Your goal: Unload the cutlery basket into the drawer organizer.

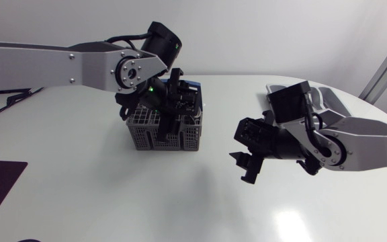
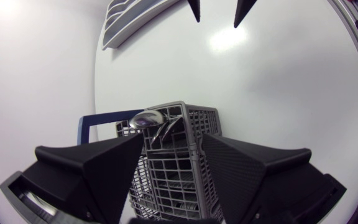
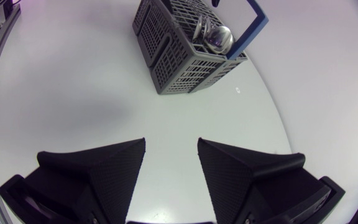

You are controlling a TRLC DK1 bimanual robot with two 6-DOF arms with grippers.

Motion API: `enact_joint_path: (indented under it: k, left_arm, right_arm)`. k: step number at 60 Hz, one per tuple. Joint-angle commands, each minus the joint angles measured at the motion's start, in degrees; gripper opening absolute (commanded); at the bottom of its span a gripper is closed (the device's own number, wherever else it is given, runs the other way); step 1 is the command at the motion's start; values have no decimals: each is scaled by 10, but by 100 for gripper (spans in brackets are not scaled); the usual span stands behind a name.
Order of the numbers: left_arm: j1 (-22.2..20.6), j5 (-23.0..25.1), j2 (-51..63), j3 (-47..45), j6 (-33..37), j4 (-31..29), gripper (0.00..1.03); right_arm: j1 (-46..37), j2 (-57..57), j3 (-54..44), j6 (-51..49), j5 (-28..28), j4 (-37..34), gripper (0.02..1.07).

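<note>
Down onto the table [image 1: 113, 202]: cutlery basket [image 1: 163, 138] mid-table, drawer organizer [image 1: 334, 101] well apart on the right gripper's [image 3: 171, 146] side. Hovering there spread and empty; left gripper [image 2: 173, 140] likewise agape over the basket, gripping nothing. Now ease forward, drop straight, straddle the spoon [image 2: 146, 118] stem, dodge the mesh walls.

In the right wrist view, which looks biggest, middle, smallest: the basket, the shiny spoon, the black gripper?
1. right gripper, biggest only because it is nearest the camera.
2. cutlery basket.
3. spoon, smallest.
</note>
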Motion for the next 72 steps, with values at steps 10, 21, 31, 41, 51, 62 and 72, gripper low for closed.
enact_joint_path:
  k: [10,21,31,41,51,62,72]
  left_arm:
    - [5,2,12,-9,59,28,26]
    - [6,2,20,-15,92,32,26]
    - [6,2,23,-18,112,39,26]
    - [6,2,25,-11,134,39,26]
    - [8,2,27,-13,159,39,27]
    - [10,3,26,-15,172,38,27]
    - [11,6,16,-34,178,37,27]
  right_arm:
    - [10,25,10,15,3,15,65]
    - [10,33,10,14,3,19,65]
    - [14,33,11,14,2,20,65]
    - [21,45,17,17,2,24,65]
    - [26,57,26,39,-9,39,65]
    - [29,66,42,79,-36,49,65]
    - [28,73,56,90,-47,51,65]
